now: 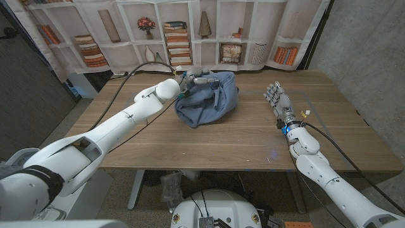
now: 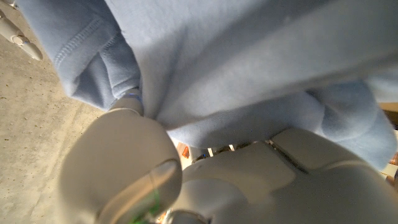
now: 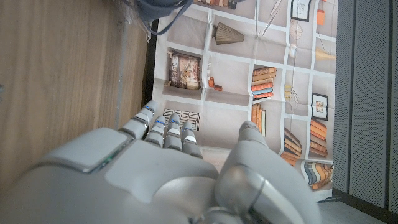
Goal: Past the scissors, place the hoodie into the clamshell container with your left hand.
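The light blue hoodie (image 1: 207, 101) sits bunched in a heap at the back middle of the wooden table (image 1: 209, 142). My left hand (image 1: 193, 80) reaches over the heap's far top edge and grips the cloth there. In the left wrist view the hoodie's fabric (image 2: 236, 68) drapes right over my left hand (image 2: 124, 162), hiding the fingertips. A clear plastic edge (image 3: 129, 15) shows beside the dark bundle of the hoodie (image 3: 163, 6) in the right wrist view; I cannot tell whether it is the clamshell container. My right hand (image 1: 276, 98) stands apart at the right, fingers spread and holding nothing.
A bookshelf-printed backdrop (image 1: 190, 31) hangs close behind the table's far edge. A black cable (image 1: 142, 66) loops over my left arm. Bare wood lies between the hoodie and my right hand (image 3: 161, 180), and along the table's front.
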